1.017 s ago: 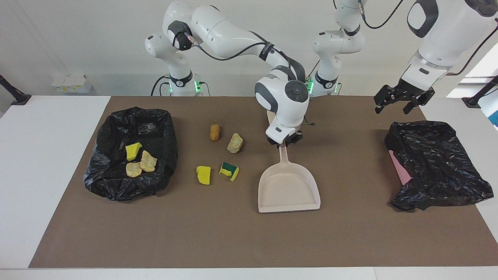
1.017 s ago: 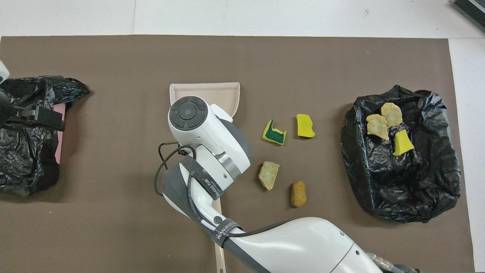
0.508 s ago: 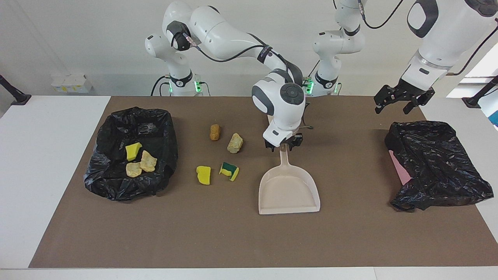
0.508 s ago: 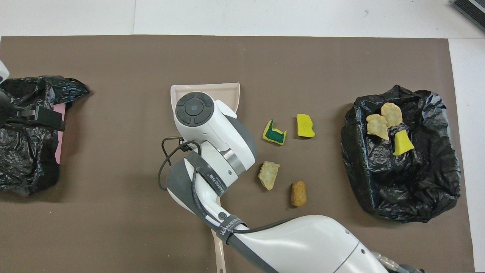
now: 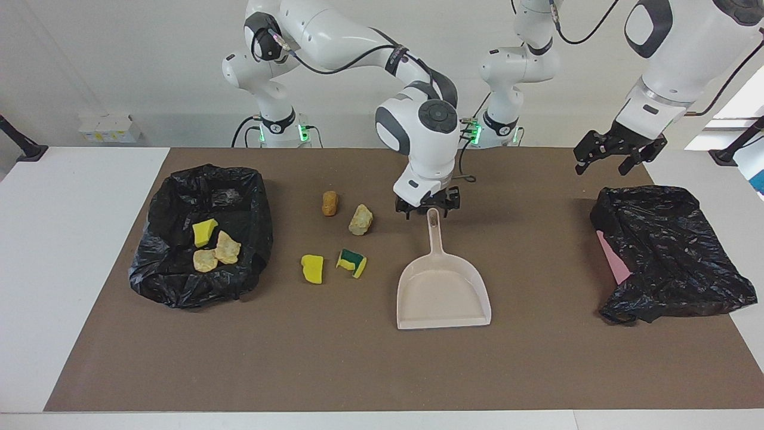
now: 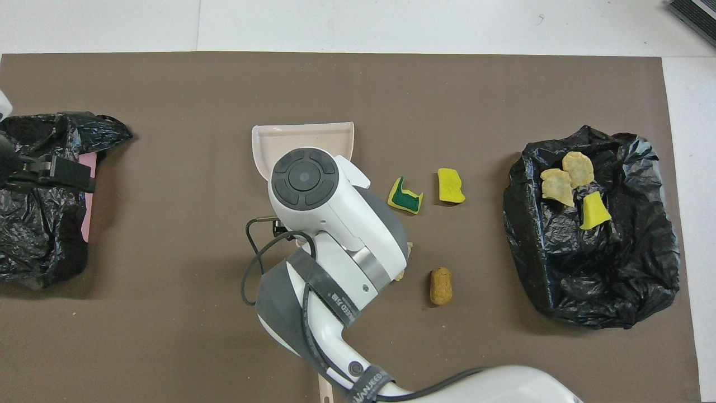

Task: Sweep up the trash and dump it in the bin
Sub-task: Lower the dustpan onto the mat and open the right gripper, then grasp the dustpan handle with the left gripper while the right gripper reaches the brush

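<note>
Right gripper [image 5: 427, 208], now open, has released the dustpan [image 5: 443, 292] and lifted over its handle. Four scraps [image 5: 338, 239] remain on the mat beside the bin [image 5: 179, 286]. Left gripper [image 5: 619, 156] waits open.
</note>
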